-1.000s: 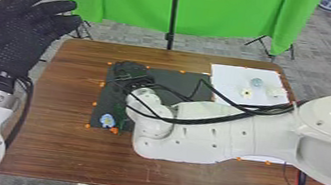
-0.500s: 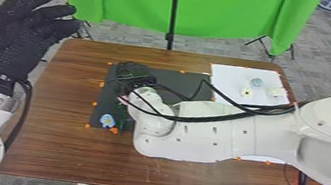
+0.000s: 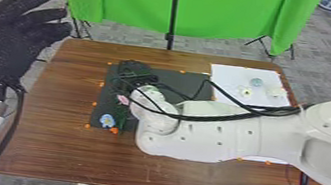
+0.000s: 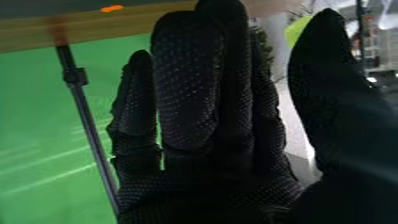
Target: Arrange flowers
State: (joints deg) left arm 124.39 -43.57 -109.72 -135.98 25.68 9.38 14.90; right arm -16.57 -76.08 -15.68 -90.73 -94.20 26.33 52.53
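In the head view my left hand [image 3: 14, 38] is raised off the table's left side, fingers spread and open. My right hand [image 3: 135, 72] is over the upper left of the dark mat [image 3: 108, 94]. A pink flower [image 3: 124, 100] lies beside its wrist, and a blue flower [image 3: 107, 120] is on the mat's lower left, with green stems nearby. In the right wrist view my right hand [image 4: 209, 150] has straight fingers and its thumb apart, open. Some greenery [image 4: 264, 47] shows behind the fingers; whether they touch it, I cannot tell.
A white sheet [image 3: 227, 75] at the table's far right carries a pale blue object [image 3: 256, 82] and small whitish objects [image 3: 275, 92]. The right forearm [image 3: 220, 132] and its black cables cross the mat and sheet. Orange markers edge the mat. A green backdrop [image 3: 234, 13] hangs behind.
The pink flower beside my right wrist has come more fully into sight. My left hand has moved a little left and lower.
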